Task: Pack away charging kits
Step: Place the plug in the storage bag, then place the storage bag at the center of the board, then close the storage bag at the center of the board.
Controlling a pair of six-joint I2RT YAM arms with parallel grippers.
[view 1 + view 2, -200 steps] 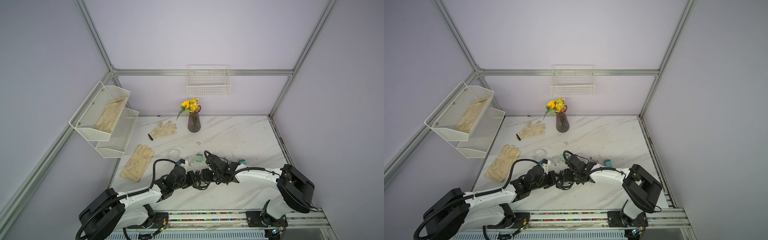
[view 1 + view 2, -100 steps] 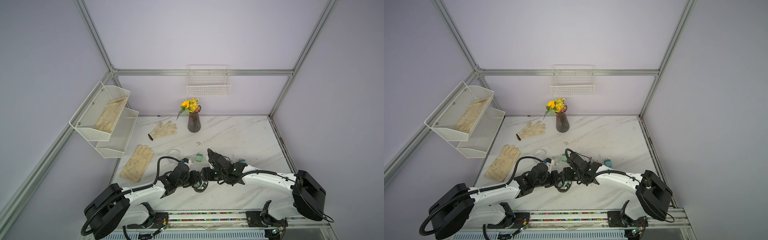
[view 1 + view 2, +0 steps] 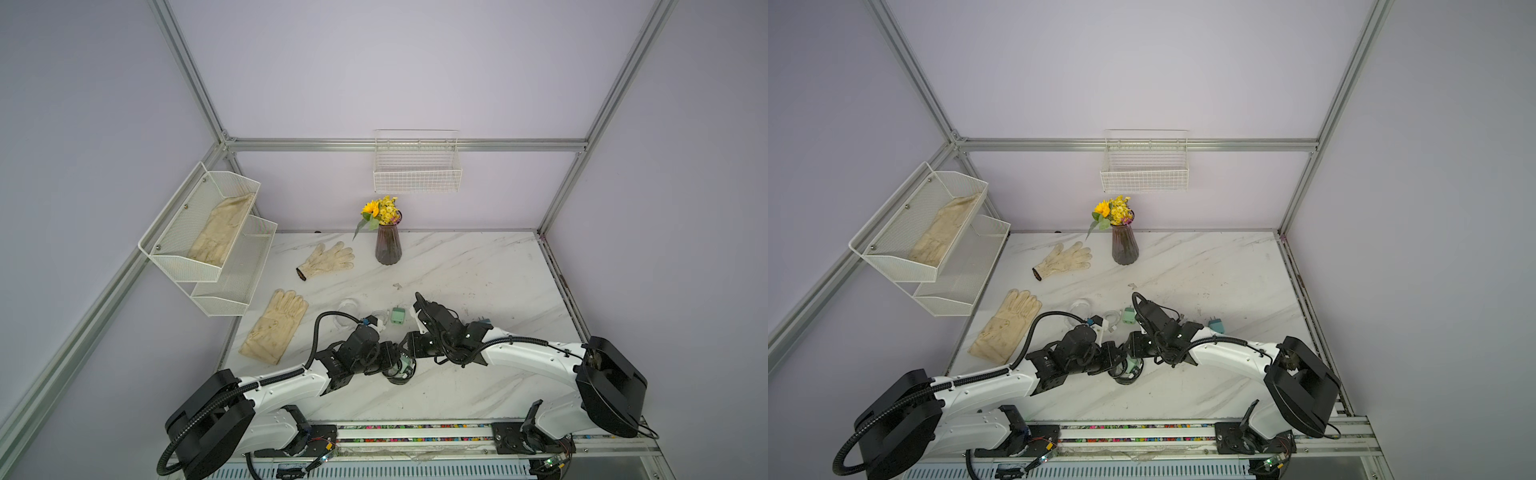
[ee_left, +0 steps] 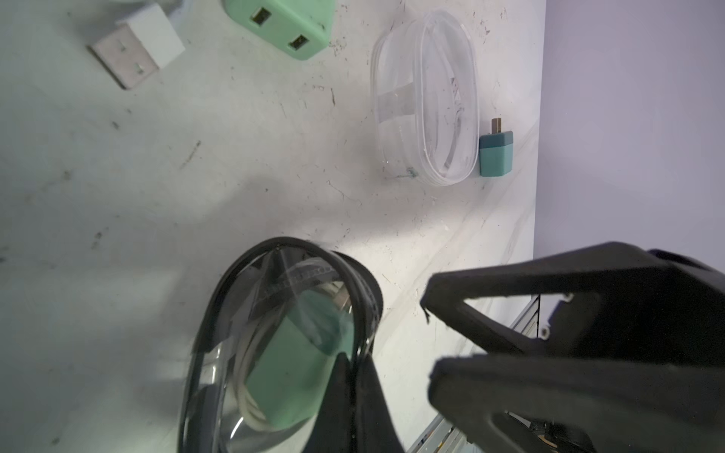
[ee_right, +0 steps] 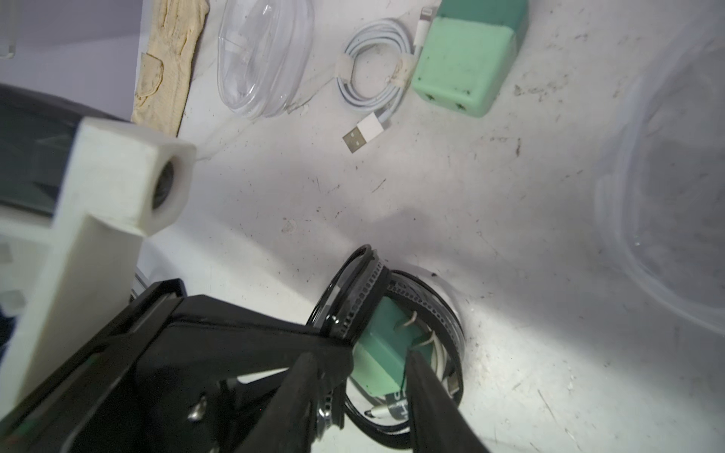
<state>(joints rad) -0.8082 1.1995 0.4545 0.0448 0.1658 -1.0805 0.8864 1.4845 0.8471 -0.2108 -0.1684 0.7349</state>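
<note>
A black-rimmed clear case [image 4: 251, 298] stands half open near the table's front, also seen in both top views [image 3: 401, 372] [image 3: 1128, 372]. A mint adapter [image 4: 290, 376] and a white cable [image 4: 245, 376] lie in it. My left gripper [image 4: 351, 361] is shut on its rim. My right gripper [image 5: 361, 355] hangs just beside the case, jaws apart, the adapter [image 5: 382, 353] showing between them. Further back lie another mint adapter [image 5: 467, 66], a coiled cable [image 5: 372, 78] and a clear case [image 5: 266, 59]. A teal adapter [image 4: 495, 153] sits beside a clear case [image 4: 427, 102] and a cable.
Two cream gloves [image 3: 276, 326] [image 3: 328, 259] lie at the left, and a vase of flowers [image 3: 387, 245] stands at the back. A wire basket [image 3: 417, 174] hangs on the back wall. A two-tier mesh rack [image 3: 232, 286] on the left wall holds a glove.
The right gripper has risen a little beside the black-rimmed case and its jaws have narrowed. The left gripper stays shut on the case.
</note>
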